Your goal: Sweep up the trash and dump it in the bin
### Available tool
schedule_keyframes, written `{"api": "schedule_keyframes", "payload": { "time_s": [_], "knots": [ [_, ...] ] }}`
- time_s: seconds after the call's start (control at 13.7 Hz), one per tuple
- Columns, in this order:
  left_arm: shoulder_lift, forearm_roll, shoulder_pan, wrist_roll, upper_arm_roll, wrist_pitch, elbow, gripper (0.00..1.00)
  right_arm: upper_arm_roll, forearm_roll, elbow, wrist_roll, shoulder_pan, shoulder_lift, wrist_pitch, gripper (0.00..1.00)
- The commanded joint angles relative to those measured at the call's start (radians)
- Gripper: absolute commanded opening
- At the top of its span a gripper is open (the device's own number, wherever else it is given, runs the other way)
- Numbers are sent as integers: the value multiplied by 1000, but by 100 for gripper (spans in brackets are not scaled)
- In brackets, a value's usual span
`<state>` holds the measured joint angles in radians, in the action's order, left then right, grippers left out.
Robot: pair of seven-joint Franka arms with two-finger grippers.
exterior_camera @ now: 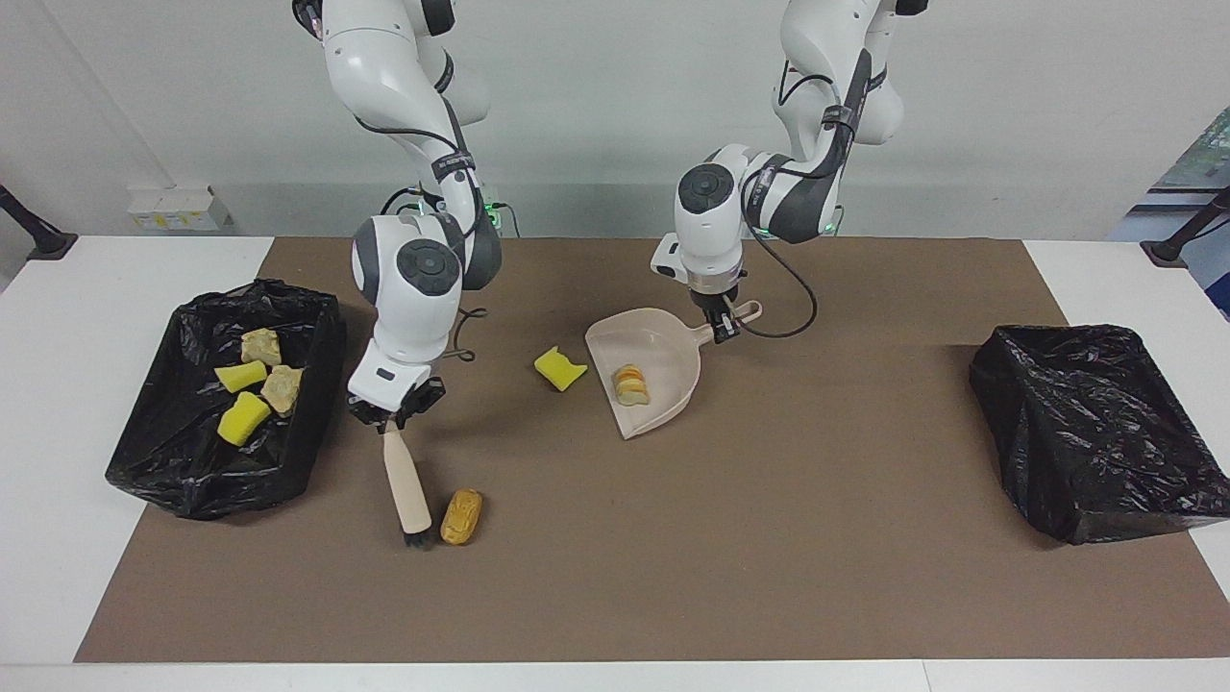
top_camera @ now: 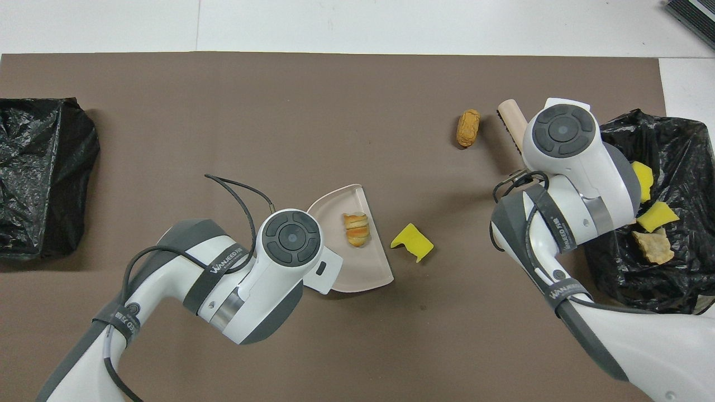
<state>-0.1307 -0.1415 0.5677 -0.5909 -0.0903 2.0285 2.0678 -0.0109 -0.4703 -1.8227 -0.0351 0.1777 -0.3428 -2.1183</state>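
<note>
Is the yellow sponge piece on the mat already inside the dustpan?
No, the yellow sponge piece lies on the mat beside the dustpan, outside its open edge; only a bread-like lump sits inside.

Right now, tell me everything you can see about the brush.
The brush is beige, looks like smooth plastic, with a long rounded handle and short dark bristles at its lower end. The right gripper is shut on the handle's top and holds it tilted, bristles down at the brown mat. The bristle end sits right beside the tan bread-like lump; whether they touch I cannot tell. It hangs close to the bin with trash.
</note>
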Motion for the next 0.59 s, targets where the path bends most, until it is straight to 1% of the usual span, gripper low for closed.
{"api": "schedule_keyframes", "payload": {
  "time_s": [0.0, 0.29, 0.51],
  "knots": [
    [34, -15, 9, 22, 7, 7, 41, 0, -38, 62, -18, -26, 17, 18, -2, 0],
    [34, -13, 6, 83, 7, 13, 41, 0, -125, 165, -93, -51, 28, 59, -3, 0],
    [31, -13, 3, 85, 7, 16, 41, 0, -194, 183, -128, -95, 29, 87, 0, 0]
  ]
}}
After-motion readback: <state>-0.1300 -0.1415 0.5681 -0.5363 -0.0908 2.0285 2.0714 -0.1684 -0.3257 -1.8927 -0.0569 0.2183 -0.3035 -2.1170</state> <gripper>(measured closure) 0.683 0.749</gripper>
